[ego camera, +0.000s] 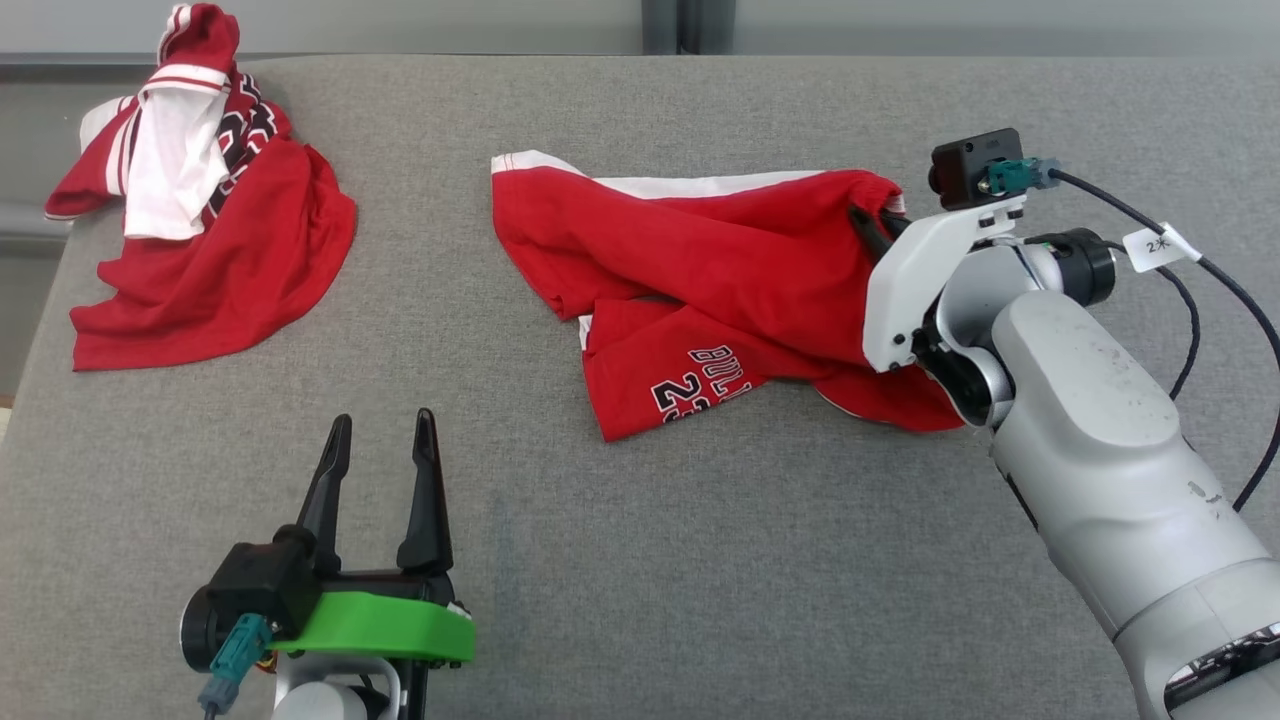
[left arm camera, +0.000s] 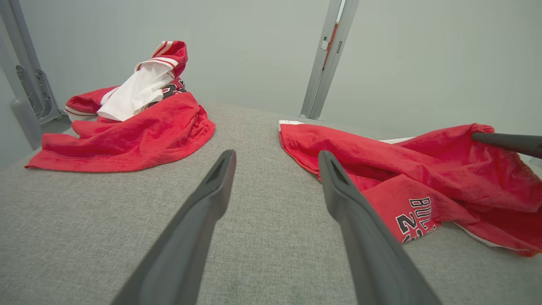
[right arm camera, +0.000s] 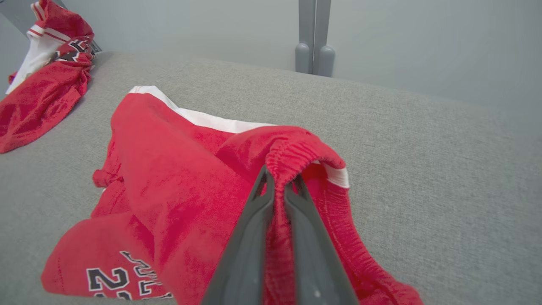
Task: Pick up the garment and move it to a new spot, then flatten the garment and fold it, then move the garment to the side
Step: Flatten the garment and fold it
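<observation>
At lower left, the left gripper (ego camera: 384,416) had black fingers (ego camera: 427,490), green mount (ego camera: 385,625), teal connector (ego camera: 235,655); at right, the right arm's pale grey forearm (ego camera: 1100,440) wore a white bracket (ego camera: 915,270) and tagged black cable (ego camera: 1240,300)

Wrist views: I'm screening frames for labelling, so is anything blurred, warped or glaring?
Left wrist view: the left gripper looms stretched and soft toward the bottom edge. Right wrist view: shorts waistband sharp, right gripper soft near the lens. Head view: even light, no glare on the table.

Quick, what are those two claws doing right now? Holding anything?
Left claw: open, holding nothing.
Right claw: closed, pinching the gathered edge of the red garment.
</observation>
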### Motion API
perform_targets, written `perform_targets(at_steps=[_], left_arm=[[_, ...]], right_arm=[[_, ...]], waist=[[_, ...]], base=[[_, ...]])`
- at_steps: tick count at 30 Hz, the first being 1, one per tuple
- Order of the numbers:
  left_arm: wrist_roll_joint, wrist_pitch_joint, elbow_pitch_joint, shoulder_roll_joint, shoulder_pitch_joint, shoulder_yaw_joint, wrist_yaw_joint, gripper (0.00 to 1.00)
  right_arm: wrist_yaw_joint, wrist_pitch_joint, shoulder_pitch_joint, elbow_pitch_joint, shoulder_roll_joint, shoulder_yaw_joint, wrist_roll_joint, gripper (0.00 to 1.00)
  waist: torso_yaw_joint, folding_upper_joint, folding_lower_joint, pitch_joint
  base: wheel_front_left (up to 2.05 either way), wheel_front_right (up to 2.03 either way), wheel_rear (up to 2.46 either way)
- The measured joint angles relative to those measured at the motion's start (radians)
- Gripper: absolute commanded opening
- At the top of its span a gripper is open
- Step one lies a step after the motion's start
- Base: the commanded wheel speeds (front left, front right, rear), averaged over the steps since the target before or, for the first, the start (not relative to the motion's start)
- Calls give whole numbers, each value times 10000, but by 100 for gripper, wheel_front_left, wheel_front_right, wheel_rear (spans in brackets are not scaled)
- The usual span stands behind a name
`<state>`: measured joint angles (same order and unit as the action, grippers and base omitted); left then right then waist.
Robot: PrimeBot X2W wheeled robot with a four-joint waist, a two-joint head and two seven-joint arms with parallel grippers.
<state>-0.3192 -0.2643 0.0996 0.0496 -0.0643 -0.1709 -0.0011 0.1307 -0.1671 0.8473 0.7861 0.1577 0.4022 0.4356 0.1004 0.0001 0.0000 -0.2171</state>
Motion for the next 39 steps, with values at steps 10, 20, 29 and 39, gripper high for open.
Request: perform_targets(at_steps=[10,20,29,39], left_arm=[[159,-4,46,-2,256,111,-6,100],[295,-6,71,-4,535,190,-92,100],[311,-6,169,-6,549,94,-163,100],[313,-6,207,-6,554,82,-180,100]], right_arm=[[2,1133,-2581,-3833,1287,1902,1471,0],[0,894,-6186,-6667,2184,1310,1582,0],[0,1154,-7331,-5825,1732,92,424,0],[0,1937,-7370,-4821,1116,-226,77,40]], waist=[[-612,0,0,411],[-1426,0,0,815],[-1845,0,0,1113],[-1649,0,0,1137]], base=[[0,0,0],[0,0,0],[0,0,0],[0,0,0]])
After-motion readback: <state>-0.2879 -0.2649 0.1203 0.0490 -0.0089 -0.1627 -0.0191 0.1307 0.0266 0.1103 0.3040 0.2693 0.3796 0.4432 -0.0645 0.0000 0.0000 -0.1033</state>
